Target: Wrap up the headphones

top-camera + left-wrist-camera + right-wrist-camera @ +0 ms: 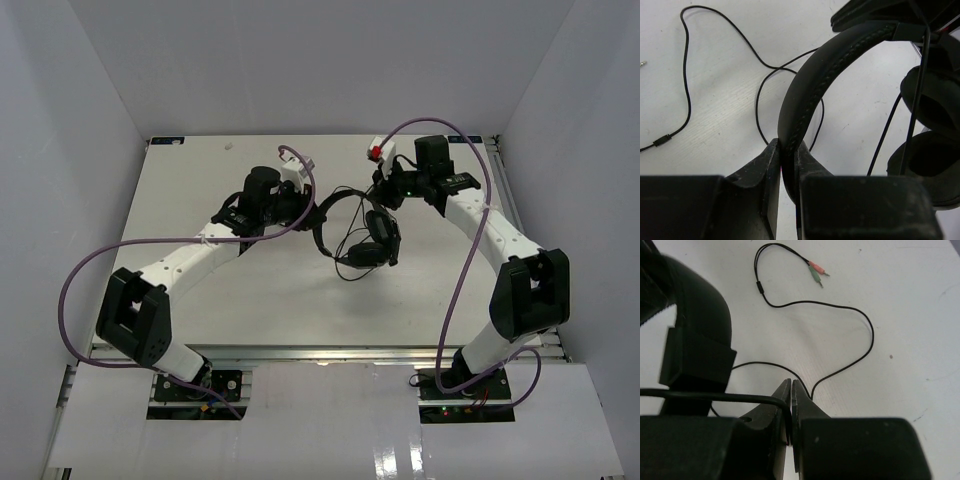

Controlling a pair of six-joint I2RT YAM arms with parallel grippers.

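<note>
Top external view: the headphones (362, 232) are held over mid-table between both arms. Left wrist: the left gripper (788, 150) is clamped on the stiff headband (810, 85) — a firm hold. Right wrist alone shows the right gripper (791, 390) pinching the thin, limp cord (840, 315) — light and snag-prone, its plugs (816, 271) lying on the table (920, 340).

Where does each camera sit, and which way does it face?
Top external: above and behind, looking down on the table; left arm and right arm show, headphones between them.
Left wrist: on the left arm, looking along the left gripper, shut on the headband.
Right wrist: looking along the right gripper, shut on the cord; plugs beyond.
Shared: both wrist views show headband and cord.
</note>
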